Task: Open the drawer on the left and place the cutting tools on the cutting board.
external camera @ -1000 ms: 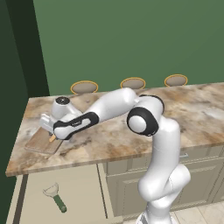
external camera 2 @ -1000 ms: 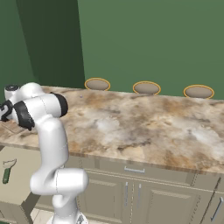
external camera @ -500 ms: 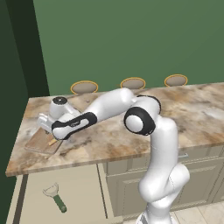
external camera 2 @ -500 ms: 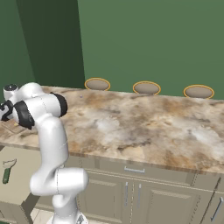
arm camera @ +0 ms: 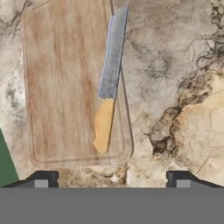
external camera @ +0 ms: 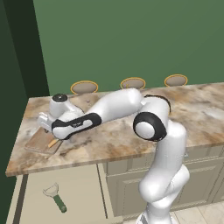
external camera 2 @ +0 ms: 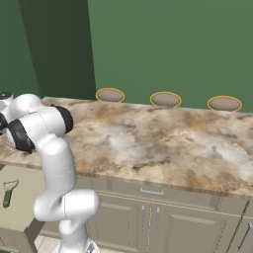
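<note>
The cutting board (arm camera: pixel 65 87) lies flat on the marble counter, at its left end (external camera: pixel 41 141). The orange-handled knife (arm camera: pixel 105 122) rests loose on the board, and its blue-grey blade crosses the board's edge near the tip. My gripper (arm camera: pixel 111 180) hovers just above the knife handle with its fingertips (arm camera: pixel 41 180) spread wide and nothing between them. From the left base, the gripper (external camera: pixel 54 133) hangs over the orange handle (external camera: pixel 53 142). Below the counter the drawer (external camera: pixel 74 183) stands open. In it lies the green-handled tool (external camera: pixel 56 197), which also shows from the right base (external camera 2: pixel 9 192).
The marble counter (external camera 2: pixel 163 143) runs far to the right. Three round orange-rimmed stool tops (external camera: pixel 132 82) sit behind it against the green wall. Closed cabinet doors with silver handles (external camera 2: pixel 148 191) are under the counter to the right of the open drawer.
The jaws have spread from nearly closed to wide open, letting go of the knife onto the board. The arm has barely moved.
</note>
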Available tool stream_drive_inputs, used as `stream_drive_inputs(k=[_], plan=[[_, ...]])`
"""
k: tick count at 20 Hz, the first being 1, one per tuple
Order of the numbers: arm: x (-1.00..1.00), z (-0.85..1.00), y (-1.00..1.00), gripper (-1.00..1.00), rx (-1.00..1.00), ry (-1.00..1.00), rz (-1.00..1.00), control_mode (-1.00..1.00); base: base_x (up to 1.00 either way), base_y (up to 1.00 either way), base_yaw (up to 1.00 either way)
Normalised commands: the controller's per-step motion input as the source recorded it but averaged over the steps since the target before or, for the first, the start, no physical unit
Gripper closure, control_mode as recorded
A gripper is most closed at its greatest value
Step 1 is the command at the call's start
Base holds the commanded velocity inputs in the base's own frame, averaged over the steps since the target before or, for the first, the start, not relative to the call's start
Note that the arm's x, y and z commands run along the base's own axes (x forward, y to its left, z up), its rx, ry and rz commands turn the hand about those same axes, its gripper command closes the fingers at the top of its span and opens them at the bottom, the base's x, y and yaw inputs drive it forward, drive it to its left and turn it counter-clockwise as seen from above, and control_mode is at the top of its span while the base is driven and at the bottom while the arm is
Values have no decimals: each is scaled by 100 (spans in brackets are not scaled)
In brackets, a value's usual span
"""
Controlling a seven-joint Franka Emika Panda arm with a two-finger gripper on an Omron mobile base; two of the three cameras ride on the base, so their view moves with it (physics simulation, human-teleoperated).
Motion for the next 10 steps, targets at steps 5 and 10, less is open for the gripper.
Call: stream_drive_inputs(k=[5, 10], plan=[[-100, 14, -83, -100, 0, -5, 1, -100, 0, 0, 0], [-97, 0, -81, -100, 1, 0, 22, -100, 0, 0, 0]])
